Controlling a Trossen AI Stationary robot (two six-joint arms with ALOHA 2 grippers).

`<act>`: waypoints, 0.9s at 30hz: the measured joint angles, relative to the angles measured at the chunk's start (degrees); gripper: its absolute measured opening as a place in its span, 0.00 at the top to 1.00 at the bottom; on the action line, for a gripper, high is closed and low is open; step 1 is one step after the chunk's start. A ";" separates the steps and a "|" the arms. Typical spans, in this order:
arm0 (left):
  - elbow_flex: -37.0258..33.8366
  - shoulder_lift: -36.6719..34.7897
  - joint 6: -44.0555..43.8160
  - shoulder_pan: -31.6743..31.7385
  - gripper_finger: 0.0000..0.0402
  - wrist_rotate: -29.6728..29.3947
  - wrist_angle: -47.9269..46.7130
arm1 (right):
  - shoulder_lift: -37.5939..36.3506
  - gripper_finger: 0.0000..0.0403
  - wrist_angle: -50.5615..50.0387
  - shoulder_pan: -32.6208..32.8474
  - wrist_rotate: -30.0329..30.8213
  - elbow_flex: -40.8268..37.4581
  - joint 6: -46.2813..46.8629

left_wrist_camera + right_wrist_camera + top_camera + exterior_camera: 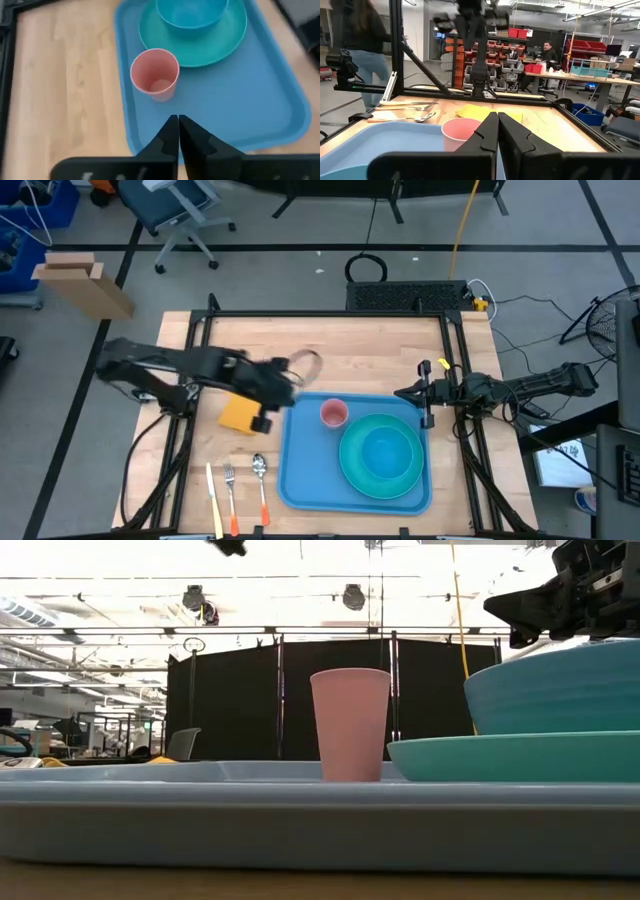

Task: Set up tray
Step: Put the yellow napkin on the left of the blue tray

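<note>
The left gripper, clenched and empty, is hovering over the tray's edge near the pink cup; the right gripper, also clenched, is waiting opposite. Cutlery on the surface likely comes next.

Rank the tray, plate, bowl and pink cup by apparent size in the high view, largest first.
1. tray
2. plate
3. bowl
4. pink cup
All four lie at about the same distance from the overhead camera, so the order is safe.
</note>
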 joint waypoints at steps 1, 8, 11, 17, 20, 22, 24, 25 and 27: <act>-5.62 -3.99 -1.12 1.12 0.97 1.06 3.92 | -0.01 1.00 0.00 0.00 0.00 0.00 0.03; -39.71 -27.87 -13.02 8.16 0.99 1.97 24.90 | -0.01 1.00 0.01 0.00 0.23 0.00 0.08; -49.50 -34.58 -17.82 10.29 0.99 1.38 31.57 | 0.00 1.00 0.02 0.00 0.25 0.00 0.08; -60.34 -40.47 -25.65 14.40 0.99 -5.46 38.74 | 0.01 1.00 0.02 0.00 0.36 0.00 1.15; -62.23 -40.50 -30.68 17.22 0.99 -9.61 37.64 | 0.01 1.00 0.02 -0.02 0.39 0.00 -0.57; -62.60 -40.15 -35.72 18.97 0.98 -14.04 35.76 | -0.01 1.00 -0.14 -0.02 0.41 0.00 -1.62; -62.46 -39.65 -38.80 20.36 0.97 -16.57 33.05 | 0.01 1.00 -0.22 -0.02 0.49 0.00 -3.23; -62.17 -39.27 -39.44 21.00 0.96 -16.62 31.71 | 0.01 1.00 -0.02 -0.02 0.50 0.00 -3.82; -61.23 -38.26 -39.61 22.15 0.94 -15.84 29.87 | -0.01 1.00 0.50 -0.01 0.50 0.00 -4.01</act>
